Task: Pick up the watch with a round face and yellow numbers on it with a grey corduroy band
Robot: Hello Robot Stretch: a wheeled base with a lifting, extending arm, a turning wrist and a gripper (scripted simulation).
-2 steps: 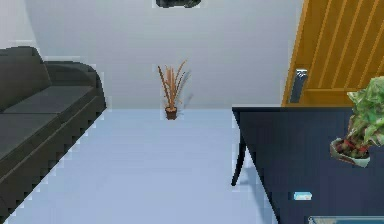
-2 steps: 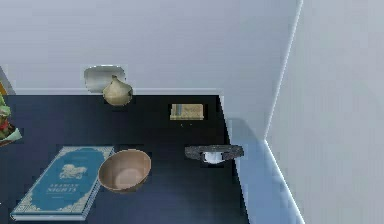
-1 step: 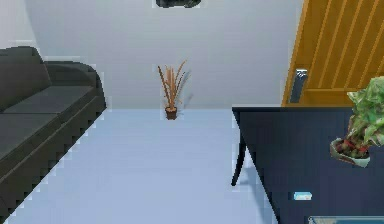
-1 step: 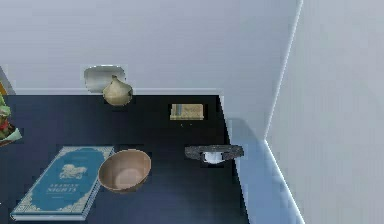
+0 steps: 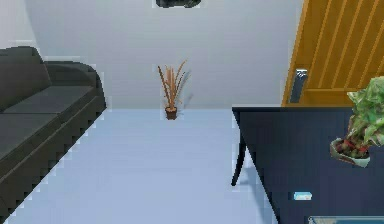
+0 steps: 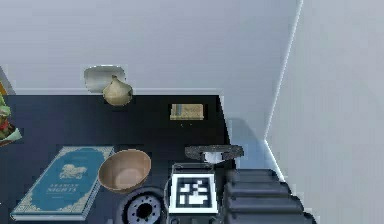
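Grey-strapped watch [image 6: 215, 152] lies flat, beyond the fingers of the gripper [image 6: 143, 208]; probably light, band limp, so take the rigid round case. Whether the fingers hold anything cannot be told.

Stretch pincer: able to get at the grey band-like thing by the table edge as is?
Probably yes. The grey band-like thing lies on bare tabletop just beyond the arm, nothing standing between; the bowl sits off to its left. The pincer sits left of the arm, so alignment is unclear.
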